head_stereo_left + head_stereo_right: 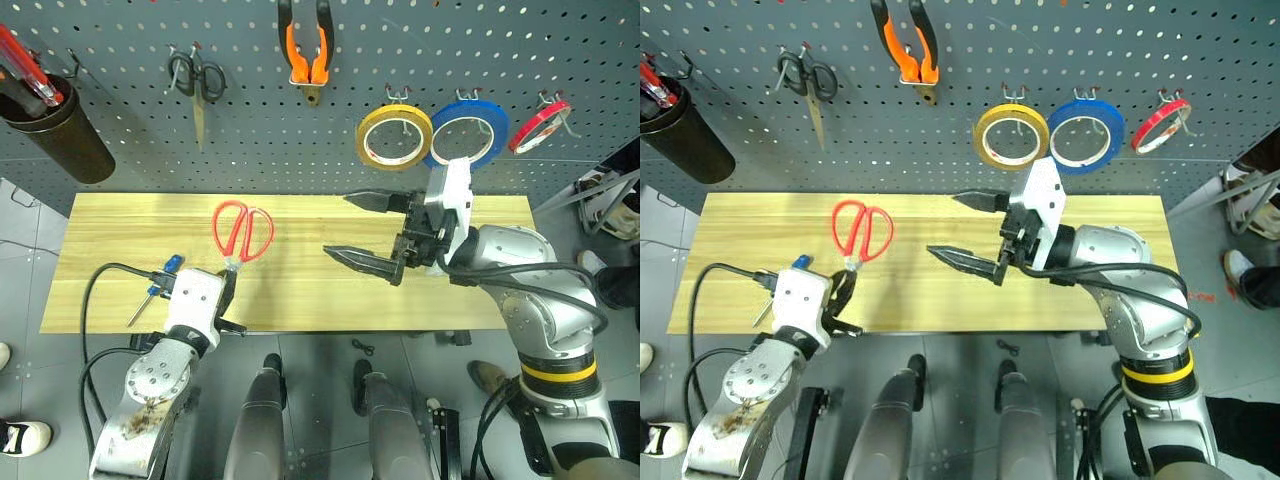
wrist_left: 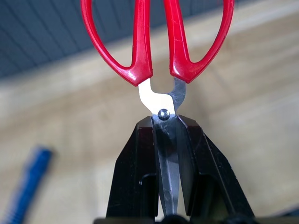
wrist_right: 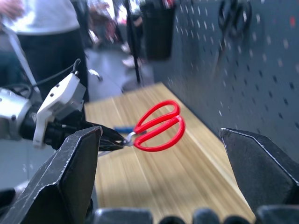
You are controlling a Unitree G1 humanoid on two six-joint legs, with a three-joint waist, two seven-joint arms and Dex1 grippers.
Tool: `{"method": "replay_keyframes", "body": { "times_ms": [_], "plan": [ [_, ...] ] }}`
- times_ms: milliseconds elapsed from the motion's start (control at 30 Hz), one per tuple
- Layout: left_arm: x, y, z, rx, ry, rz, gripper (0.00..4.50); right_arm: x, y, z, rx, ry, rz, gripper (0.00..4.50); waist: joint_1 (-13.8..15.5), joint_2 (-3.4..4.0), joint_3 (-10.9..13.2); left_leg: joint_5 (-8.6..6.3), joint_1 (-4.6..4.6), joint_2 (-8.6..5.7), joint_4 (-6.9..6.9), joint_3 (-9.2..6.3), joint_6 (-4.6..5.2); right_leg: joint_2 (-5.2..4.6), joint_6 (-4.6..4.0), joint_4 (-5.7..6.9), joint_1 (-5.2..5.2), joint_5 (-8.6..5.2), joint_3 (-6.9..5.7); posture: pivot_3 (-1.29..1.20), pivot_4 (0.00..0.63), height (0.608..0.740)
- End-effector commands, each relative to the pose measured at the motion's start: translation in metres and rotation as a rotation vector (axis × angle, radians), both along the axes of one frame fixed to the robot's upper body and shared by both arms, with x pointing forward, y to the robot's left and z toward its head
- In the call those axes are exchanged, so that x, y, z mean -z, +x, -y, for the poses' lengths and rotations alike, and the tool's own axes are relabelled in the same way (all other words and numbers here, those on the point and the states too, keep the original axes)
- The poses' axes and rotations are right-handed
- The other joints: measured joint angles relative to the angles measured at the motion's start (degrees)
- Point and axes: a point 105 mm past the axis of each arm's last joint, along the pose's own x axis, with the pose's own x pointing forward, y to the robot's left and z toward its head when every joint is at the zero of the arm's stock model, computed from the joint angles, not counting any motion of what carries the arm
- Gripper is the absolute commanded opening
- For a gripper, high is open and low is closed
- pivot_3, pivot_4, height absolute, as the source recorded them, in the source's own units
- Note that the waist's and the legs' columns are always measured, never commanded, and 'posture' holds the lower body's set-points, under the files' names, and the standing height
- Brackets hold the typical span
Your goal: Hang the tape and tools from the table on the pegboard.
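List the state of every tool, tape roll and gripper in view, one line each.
Red-handled scissors: blades shut, clamped in the left gripper, handles pointing at the pegboard.
Left gripper: shut on the scissor blades.
Right gripper: open, holding nothing.
Yellow tape: hung on a hook.
Pliers: hung on the pegboard.
Blue-handled screwdriver: lying on the table.

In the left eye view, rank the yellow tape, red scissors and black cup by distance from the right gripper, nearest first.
1. Yellow tape, hung on the pegboard just above the right gripper.
2. Red scissors, to its left, over the table.
3. Black cup, far left on the pegboard.
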Motion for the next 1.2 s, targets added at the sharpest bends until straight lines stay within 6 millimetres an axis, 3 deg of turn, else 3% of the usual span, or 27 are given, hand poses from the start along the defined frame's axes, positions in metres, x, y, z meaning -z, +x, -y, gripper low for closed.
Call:
{"method": "replay_keyframes", "body": {
  "times_ms": [33, 200, 367, 667, 1067, 1200],
  "plan": [
    [-0.053, -0.008, 0.007, 0.005, 0.063, 0.257, 0.12, -0.037, -0.006, 0.0, -0.03, 0.092, 0.083, 4.5, 0.3, 0.0, -0.2, 0.01, -0.01, 0.0, 0.01, -0.01, -0.01, 0.01, 0.01, 0.0, -0.01, 0.06, 0.0, 0.19, 0.316, 0.737],
    [-0.084, 0.006, 0.011, -0.011, 0.082, 0.403, 0.12, -0.053, -0.002, -0.007, -0.056, 0.116, 0.13, 4.5, 1.4, -0.21, -2.3, 0.03, -0.03, -0.01, -0.02, 0.0, -0.01, 0.03, 0.04, -0.14, 0.06, 0.1, -0.04, 0.2, 0.275, 0.737],
    [-0.096, 0.021, 0.006, -0.045, 0.06, 0.443, 0.12, -0.063, 0.002, -0.007, -0.064, 0.12, 0.163, 4.5, 1.7, -0.35, -3.5, 0.04, -0.02, -0.07, 0.05, -0.01, -0.01, 0.0, 0.09, -0.14, 0.16, 0.15, -0.06, 0.19, 0.245, 0.737],
    [-0.082, 0.045, -0.004, -0.082, -0.022, 0.345, 0.12, -0.062, 0.003, -0.007, -0.039, 0.103, 0.17, 4.5, 1.4, -0.48, -5.4, 0.07, 0.25, -0.05, 0.18, -0.06, 0.02, 0.03, 0.05, -0.04, 0.48, 0.2, -0.13, 0.17, 0.214, 0.737],
    [-0.066, 0.075, -0.002, -0.053, -0.083, 0.224, 0.12, -0.064, 0.005, -0.006, -0.001, 0.09, 0.182, 4.5, 1.1, -0.53, -6.8, 0.12, 0.41, -0.05, 0.31, -0.11, 0.04, 0.04, -0.13, -0.01, 0.71, 0.4, -0.16, 0.14, 0.2, 0.737],
    [-0.063, 0.078, 0.0, -0.038, -0.085, 0.212, 1.9, -0.076, 0.004, -0.004, 0.006, 0.146, 0.214, 4.5, 0.8, -0.55, -7.0, 0.13, 0.47, -0.05, 0.31, -0.12, 0.04, 0.05, -0.25, 0.04, 0.74, 0.48, -0.15, 0.14, 0.2, 0.737]
  ]
}}
